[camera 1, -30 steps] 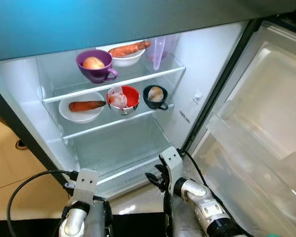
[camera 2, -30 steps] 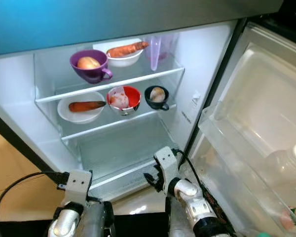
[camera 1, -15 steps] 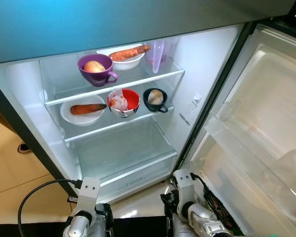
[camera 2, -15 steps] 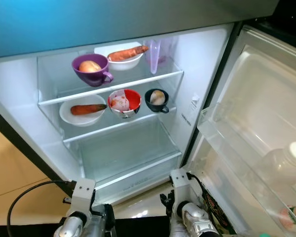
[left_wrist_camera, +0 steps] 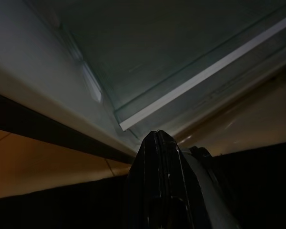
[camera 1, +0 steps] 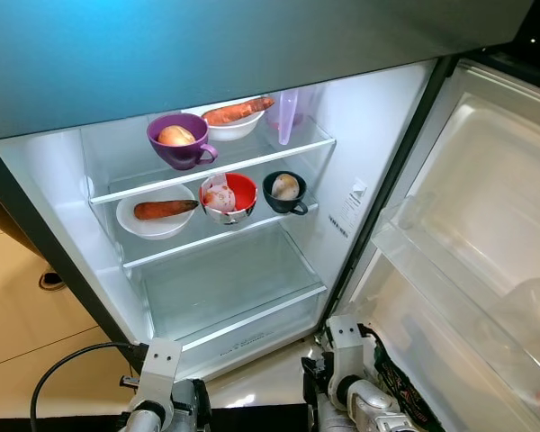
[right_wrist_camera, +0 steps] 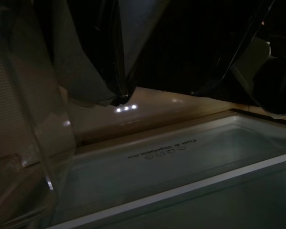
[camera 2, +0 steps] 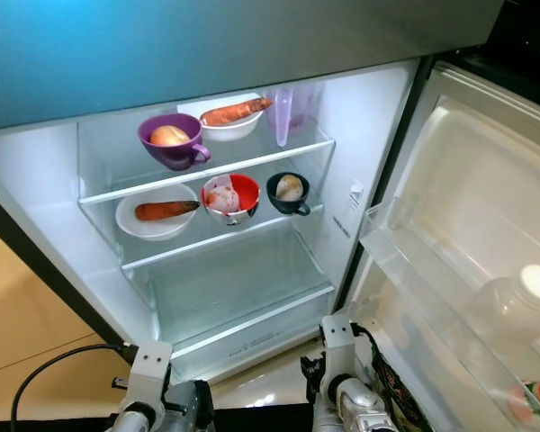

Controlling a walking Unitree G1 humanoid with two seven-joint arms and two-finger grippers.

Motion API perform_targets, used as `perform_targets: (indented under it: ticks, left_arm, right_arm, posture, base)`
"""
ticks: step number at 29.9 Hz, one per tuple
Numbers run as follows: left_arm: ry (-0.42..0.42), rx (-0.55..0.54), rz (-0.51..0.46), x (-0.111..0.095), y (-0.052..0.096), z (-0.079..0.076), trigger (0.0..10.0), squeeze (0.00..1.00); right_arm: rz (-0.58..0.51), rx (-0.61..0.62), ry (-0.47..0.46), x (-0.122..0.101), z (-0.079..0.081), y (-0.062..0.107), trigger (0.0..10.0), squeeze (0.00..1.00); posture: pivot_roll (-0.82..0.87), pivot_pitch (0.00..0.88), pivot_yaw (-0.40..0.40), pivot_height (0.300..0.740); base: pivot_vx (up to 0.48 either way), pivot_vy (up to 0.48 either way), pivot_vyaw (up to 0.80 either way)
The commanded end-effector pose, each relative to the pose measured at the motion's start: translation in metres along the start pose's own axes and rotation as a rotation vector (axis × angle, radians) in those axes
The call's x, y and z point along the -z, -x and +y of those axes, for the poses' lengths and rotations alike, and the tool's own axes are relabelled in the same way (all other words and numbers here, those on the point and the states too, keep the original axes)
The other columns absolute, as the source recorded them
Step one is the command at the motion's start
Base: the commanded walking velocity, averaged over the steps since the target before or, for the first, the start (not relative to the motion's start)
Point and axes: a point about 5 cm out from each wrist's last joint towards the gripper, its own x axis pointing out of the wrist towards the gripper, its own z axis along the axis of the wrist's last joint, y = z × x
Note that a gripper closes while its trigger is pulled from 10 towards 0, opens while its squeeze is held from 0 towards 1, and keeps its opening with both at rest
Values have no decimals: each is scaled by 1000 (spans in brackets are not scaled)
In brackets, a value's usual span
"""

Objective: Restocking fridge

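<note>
While I face the open fridge (camera 1: 360, 153) | left gripper (left_wrist_camera: 157, 138) pressed together, low | right gripper (right_wrist_camera: 121, 98): can't tell.

Both arms have dropped lower and pulled back from the open fridge (camera 1: 72, 270): the right arm (camera 1: 346, 382), which a second ago reached up by the front edge of the bottom shelf (camera 1: 252, 315), now sits low beside the door's lower corner. The left arm (camera 1: 157, 387) has sunk too. The camera has tilted, so the fridge interior sits lower in view
</note>
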Motion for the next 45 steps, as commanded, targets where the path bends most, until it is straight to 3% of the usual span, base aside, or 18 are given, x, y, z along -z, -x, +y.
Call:
perform_targets:
  ticks: [1, 9, 13, 24, 29, 45]
  left_arm:
    - [19, -22, 0, 7, 5, 1, 10000, 0]
    - [68, -66, -33, 6, 8, 8, 10000, 0]
    - [99, -74, -21, 11, 11, 9, 10000, 0]
    - [123, 19, 65, 23, 13, -2, 10000, 0]
    - [79, 64, 93, 30, 16, -7, 10000, 0]
    - [95, 14, 127, 39, 22, 3, 10000, 0]
  right_arm:
    - [65, 5, -18, 19, -3, 6, 10000, 0]
    - [53, -1, -16, 19, -5, 7, 10000, 0]
    - [27, 58, -3, 16, -10, 7, 10000, 0]
    - [25, 78, -1, 15, -13, 8, 10000, 0]
    - [27, 85, -2, 16, -14, 8, 10000, 0]
    - [26, 94, -5, 16, -15, 8, 10000, 0]
  posture:
    - [-107, 119, -40, 623]
    - [-104, 122, -46, 633]
    - [-102, 124, -49, 633]
    - [-102, 124, -48, 633]
    - [-103, 125, -44, 633]
    - [-99, 120, -45, 657]
  base:
    - [0, 0, 0]
    - [0, 0, 0]
    - [0, 0, 0]
    - [0, 0, 0]
    - [0, 0, 0]
    - [0, 0, 0]
